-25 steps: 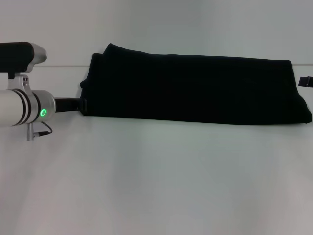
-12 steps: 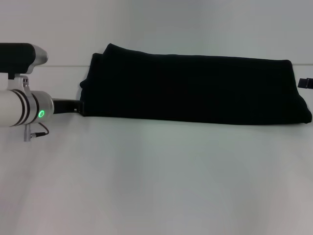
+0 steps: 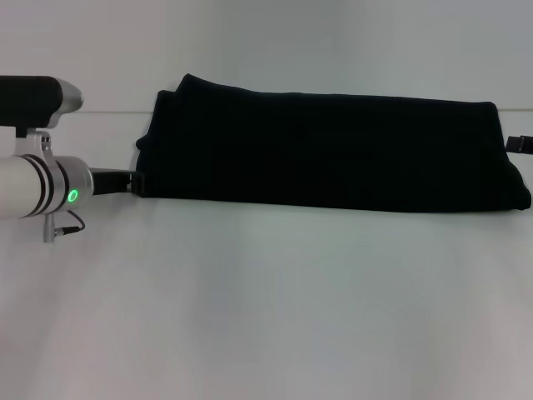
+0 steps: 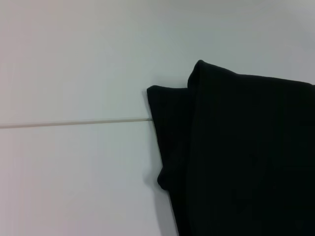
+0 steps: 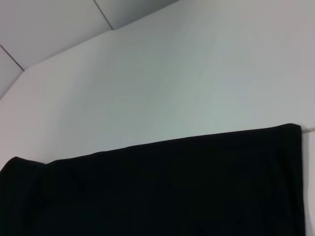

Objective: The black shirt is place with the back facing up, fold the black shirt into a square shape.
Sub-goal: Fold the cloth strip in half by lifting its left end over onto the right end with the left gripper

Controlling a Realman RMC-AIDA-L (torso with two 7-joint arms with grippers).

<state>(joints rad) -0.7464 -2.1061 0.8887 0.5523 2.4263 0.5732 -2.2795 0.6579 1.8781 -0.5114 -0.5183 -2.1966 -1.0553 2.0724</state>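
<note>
Shirt (image 3: 333,154) lies as a long folded strip across the table's (image 3: 266,317) far side, left gripper (image 3: 133,181) at its left end, grip impossible to tell, and pinching only one layer could unravel the fold.

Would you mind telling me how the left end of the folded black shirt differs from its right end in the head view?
The black shirt lies folded into a long band. Its left end is uneven, with a rounded lobe and stepped layers, while its right end is a cleaner, squarer edge. The left gripper reaches the left end; at the right end only a sliver of the right gripper shows. Both ends lie flat on the white table.
</note>
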